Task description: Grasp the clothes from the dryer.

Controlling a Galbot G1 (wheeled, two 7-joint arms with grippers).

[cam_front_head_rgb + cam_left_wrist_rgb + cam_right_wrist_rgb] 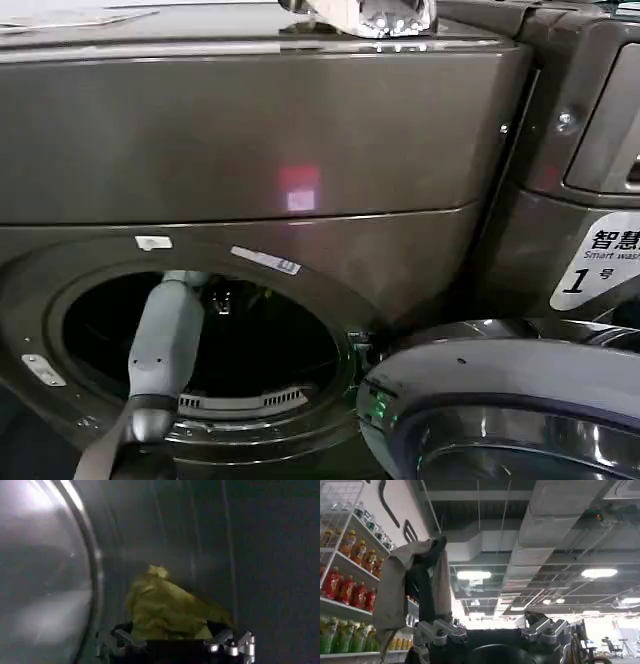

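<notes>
The dryer (250, 140) is the bronze-grey machine in front of me, its round port (210, 340) open. My left arm (165, 345) reaches through the port into the dark drum. Inside, the clothes (165, 605), a small lime-green wrinkled bundle, lie against the ribbed drum wall. My left gripper (172, 632) is open right at the bundle, whose near edge sits between the spread jaws. My right gripper (490, 625) is open and empty, pointing up at the ceiling, away from the dryer.
The dryer's round glass door (500, 410) hangs open at lower right. A second bronze-grey machine (590, 150) with a white "1" sticker (600, 265) stands to the right. A shiny crumpled object (370, 15) lies on the dryer's top. Shelves of bottles (345, 585) line the room.
</notes>
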